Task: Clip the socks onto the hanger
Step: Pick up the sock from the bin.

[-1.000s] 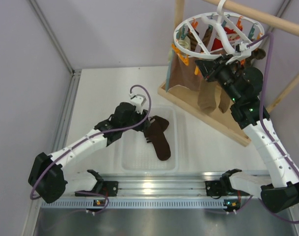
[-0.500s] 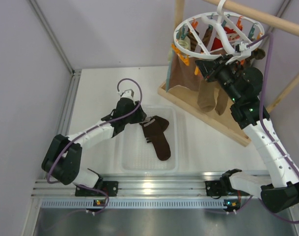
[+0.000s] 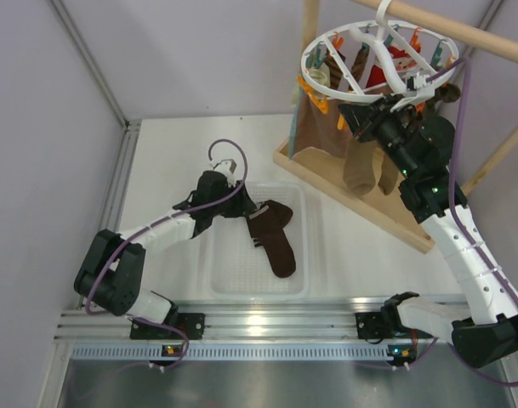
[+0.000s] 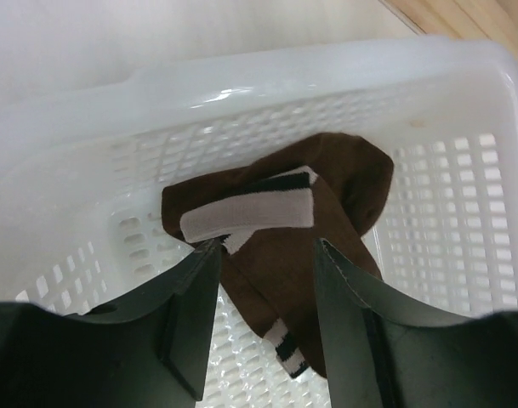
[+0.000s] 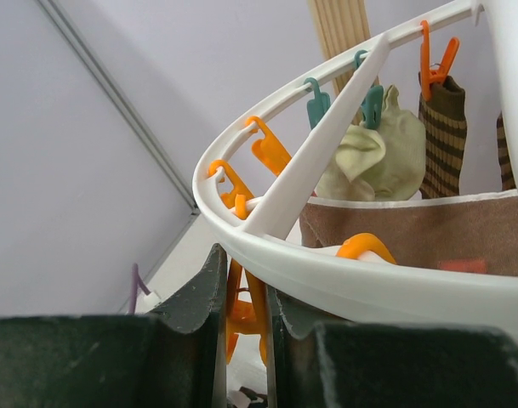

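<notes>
Two dark brown socks lie overlapping in a white mesh basket. In the left wrist view the socks show pale cuff stripes. My left gripper is open, its jaws standing either side of the socks' cuff end just above them. The white ring hanger hangs from the wooden rod at the top right, with orange and teal pegs. My right gripper sits under the ring and is shut on an orange peg.
A wooden stand with a plank base and a rod carries the hanger. Tan socks, a red one and a brown cloth hang from other pegs. A metal rail runs along the near edge.
My left arm has swung its elbow inward and brought the open gripper down to the cuff end of the socks in the basket. The right arm has not moved.
</notes>
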Robot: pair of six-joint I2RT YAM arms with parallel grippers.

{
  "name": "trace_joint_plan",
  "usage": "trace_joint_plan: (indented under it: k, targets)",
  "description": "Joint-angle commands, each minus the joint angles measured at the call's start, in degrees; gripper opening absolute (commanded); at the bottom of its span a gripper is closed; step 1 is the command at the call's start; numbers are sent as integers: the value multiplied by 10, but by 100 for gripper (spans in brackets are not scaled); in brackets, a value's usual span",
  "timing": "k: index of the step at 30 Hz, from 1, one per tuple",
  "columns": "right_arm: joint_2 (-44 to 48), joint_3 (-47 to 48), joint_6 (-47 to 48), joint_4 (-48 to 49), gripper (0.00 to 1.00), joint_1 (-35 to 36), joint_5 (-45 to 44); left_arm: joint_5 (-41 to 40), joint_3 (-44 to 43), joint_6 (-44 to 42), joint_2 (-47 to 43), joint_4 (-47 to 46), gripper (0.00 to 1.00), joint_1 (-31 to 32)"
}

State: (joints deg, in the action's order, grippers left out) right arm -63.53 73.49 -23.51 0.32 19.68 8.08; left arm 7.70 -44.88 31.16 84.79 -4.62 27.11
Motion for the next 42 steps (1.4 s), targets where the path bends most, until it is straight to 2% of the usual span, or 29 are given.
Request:
trace_joint_plan:
  k: [1,3,4,6,7,10,13,18,36,42]
  targets:
    - [5,-3,12,-1,0,-7,22,77,-7,-162,-45,-16,52,-8]
    - [5,-3,12,-1,0,-8,23,126,-32,-236,-46,41,52,-13]
    - [5,-3,12,-1,0,-9,24,145,-41,-306,-51,75,52,-18]
    - [4,-3,12,-1,0,-10,26,181,-37,-376,-65,85,52,-31]
    - [5,-4,12,-1,0,-10,27,199,-32,-446,-74,94,52,-36]
    - [4,-5,6,-1,0,-10,29,257,-47,-566,-66,162,52,-48]
    - [2,-7,-2,2,0,-10,32,282,-53,-639,-50,172,51,-53]
    - [0,-8,-6,-1,0,-9,31,307,-69,-682,-6,147,48,-53]
    - [1,-11,-4,-1,0,-10,23,254,-89,-708,90,59,41,-52]
    - [0,-12,-2,-2,0,-10,20,248,-92,-696,107,23,28,-51]
